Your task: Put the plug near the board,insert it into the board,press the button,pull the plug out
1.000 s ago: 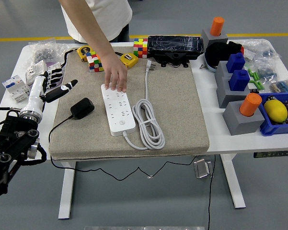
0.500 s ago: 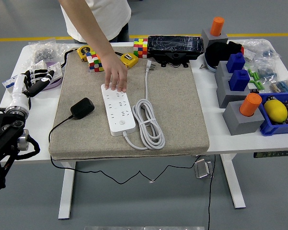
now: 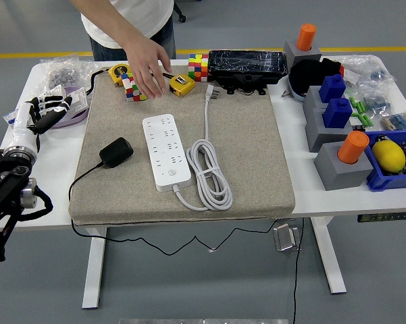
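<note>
Fingers (image 3: 54, 102) of the left hand (image 3: 46, 111) are hanging loosely spread, grasping nothing, out past the left edge of the tan mat (image 3: 257, 162), over the white table (image 3: 54, 172). The left arm (image 3: 10, 189) is coming in from the picture's lower left corner. The right hand is out of view.

The black plug (image 3: 115, 152) is lying on the mat just left of the white power strip (image 3: 166, 152), apart from it, its thin black cord (image 3: 78, 182) trailing off the mat's left edge and hanging below the table's near edge. The strip is lying lengthwise near the mat's middle, its white cable (image 3: 209, 172) coiling just right of it and running up toward the mat's far edge.

A person's hand (image 3: 146, 64) is hovering beyond the strip's far end, above a Rubik's cube (image 3: 132, 88) and beside a yellow tape measure (image 3: 181, 84).

Open mat is lying right of the coiled cable and along the near edge below the strip. Grey blocks with orange and blue tops (image 3: 334, 128) are crowding the table right of the mat.
</note>
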Controlling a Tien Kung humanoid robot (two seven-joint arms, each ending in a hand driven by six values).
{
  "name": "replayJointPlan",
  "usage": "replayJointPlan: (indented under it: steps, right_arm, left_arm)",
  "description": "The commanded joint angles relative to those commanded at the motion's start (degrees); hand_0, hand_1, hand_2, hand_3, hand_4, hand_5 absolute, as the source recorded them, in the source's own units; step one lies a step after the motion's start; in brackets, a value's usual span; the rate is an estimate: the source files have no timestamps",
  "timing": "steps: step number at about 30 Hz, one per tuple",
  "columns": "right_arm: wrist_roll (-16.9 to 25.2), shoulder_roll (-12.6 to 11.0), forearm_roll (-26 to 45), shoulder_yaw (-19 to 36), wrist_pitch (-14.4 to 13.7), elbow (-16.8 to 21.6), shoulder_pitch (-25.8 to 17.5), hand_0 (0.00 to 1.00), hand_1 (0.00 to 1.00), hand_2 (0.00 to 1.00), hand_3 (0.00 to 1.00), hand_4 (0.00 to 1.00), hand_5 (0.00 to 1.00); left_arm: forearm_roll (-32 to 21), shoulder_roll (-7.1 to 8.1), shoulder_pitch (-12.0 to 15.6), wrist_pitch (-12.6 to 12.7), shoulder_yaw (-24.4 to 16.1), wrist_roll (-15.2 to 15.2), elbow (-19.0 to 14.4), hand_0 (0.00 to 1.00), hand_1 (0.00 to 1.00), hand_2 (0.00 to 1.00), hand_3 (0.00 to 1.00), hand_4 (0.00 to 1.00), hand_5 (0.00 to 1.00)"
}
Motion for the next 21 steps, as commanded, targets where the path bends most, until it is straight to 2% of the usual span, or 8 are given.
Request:
replayJointPlan:
  steps: [9, 21]
  right_arm:
    - [0.0, 0.3, -0.1, 0.6, 0.0, 0.0, -0.4, 0.609, 0.673, 0.685, 0.563, 0.914, 0.443]
    - [0.0, 0.5, -0.4, 1.7, 0.0, -0.2, -0.2, 0.609, 0.673, 0.684, 0.563, 0.915, 0.445]
  left_arm:
    - [0.1, -0.30, 0.5, -0.5, -1.1, 0.3, 0.1, 0.623, 0.648, 0.661, 0.581, 0.799, 0.354]
    - [-1.3, -1.73, 2.1, 0.5, -4.0, -3.4, -1.4, 0.649, 0.652, 0.657, 0.580, 0.795, 0.354]
